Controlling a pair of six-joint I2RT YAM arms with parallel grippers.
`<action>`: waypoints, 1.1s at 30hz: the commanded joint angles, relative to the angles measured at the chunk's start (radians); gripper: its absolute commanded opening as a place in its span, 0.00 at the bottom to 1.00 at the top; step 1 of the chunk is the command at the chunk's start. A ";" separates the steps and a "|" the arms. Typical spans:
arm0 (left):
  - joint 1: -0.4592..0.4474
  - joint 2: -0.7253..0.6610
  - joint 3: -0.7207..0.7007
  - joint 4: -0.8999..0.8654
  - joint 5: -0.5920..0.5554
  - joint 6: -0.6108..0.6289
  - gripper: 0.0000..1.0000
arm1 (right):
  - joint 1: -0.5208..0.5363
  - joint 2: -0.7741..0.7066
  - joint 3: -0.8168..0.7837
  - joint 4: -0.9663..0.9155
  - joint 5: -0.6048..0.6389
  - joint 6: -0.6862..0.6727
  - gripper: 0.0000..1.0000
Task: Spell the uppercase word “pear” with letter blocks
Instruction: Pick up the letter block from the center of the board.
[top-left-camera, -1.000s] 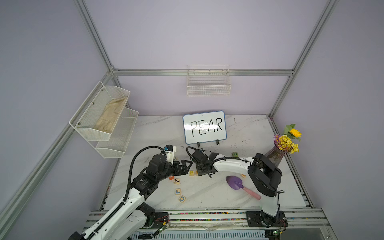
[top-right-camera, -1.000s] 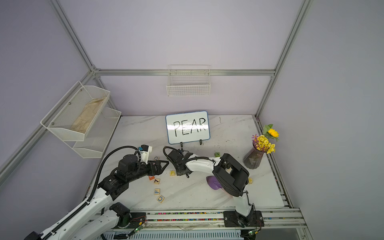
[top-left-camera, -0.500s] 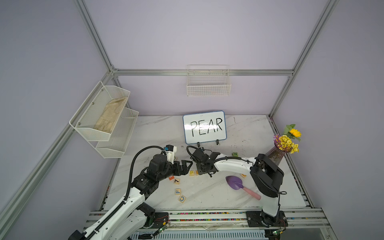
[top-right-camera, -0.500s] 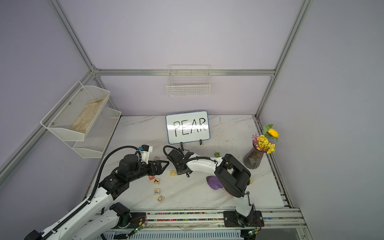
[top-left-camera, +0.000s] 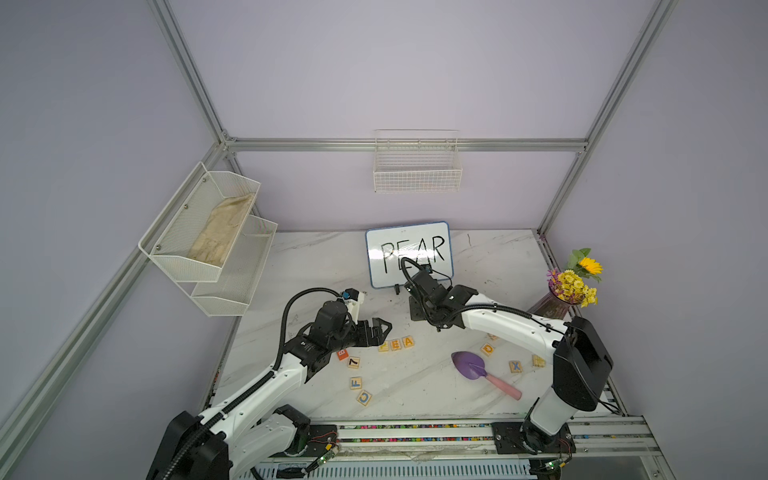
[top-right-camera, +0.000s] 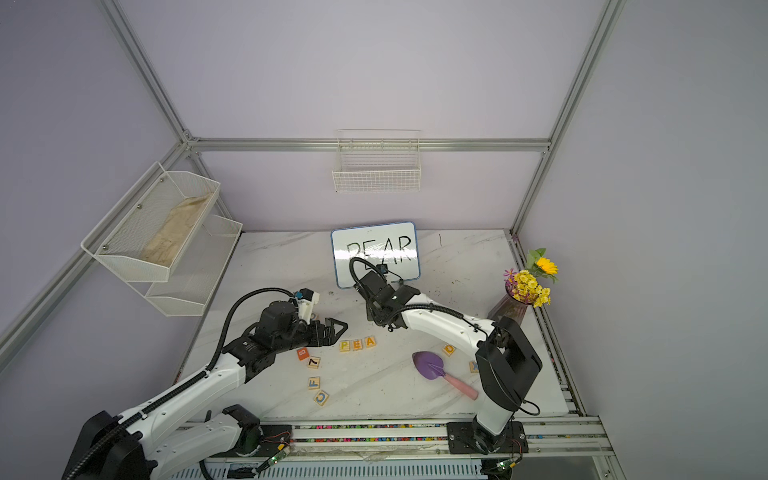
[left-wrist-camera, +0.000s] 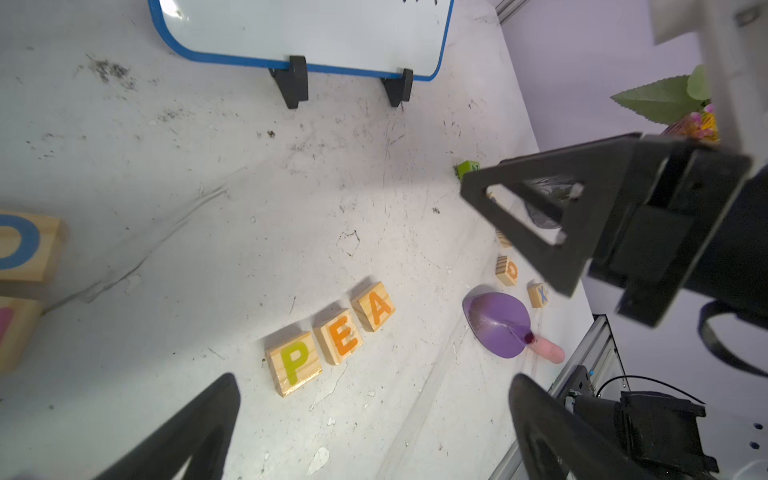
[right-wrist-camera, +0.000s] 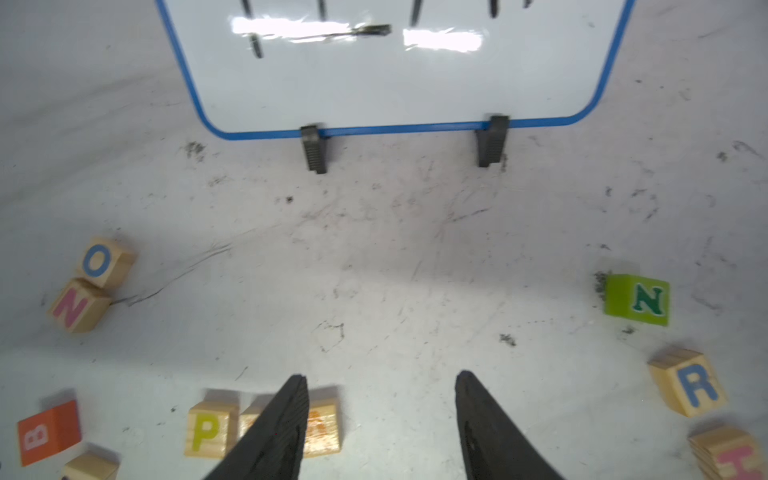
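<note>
1. Blocks for your word numbered four: P (left-wrist-camera: 294, 362), E (left-wrist-camera: 341, 337) and A (left-wrist-camera: 374, 306) sat close side by side in one row. R (right-wrist-camera: 692, 384) lay well apart, near a green N cube (right-wrist-camera: 638, 299).
2. Your row ran roughly parallel to the whiteboard (top-left-camera: 409, 253), letters up, its A end slightly nearer the board.
3. Each was a pale wooden cube; P yellow-green, A orange, R blue.
4. Your two grippers held nothing: the left gripper (left-wrist-camera: 374, 380) had its fingers spread beside P, and the right gripper (right-wrist-camera: 380, 376) had its fingers apart near the row.
</note>
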 joint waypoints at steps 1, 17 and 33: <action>0.005 0.062 0.148 0.079 0.053 0.036 1.00 | -0.105 -0.050 -0.058 -0.053 0.030 -0.058 0.59; -0.060 0.249 0.288 0.116 0.098 0.054 1.00 | -0.494 -0.120 -0.251 0.010 -0.229 -0.534 0.64; -0.066 0.225 0.260 0.118 0.072 0.049 1.00 | -0.509 0.000 -0.299 0.067 -0.222 -0.601 0.62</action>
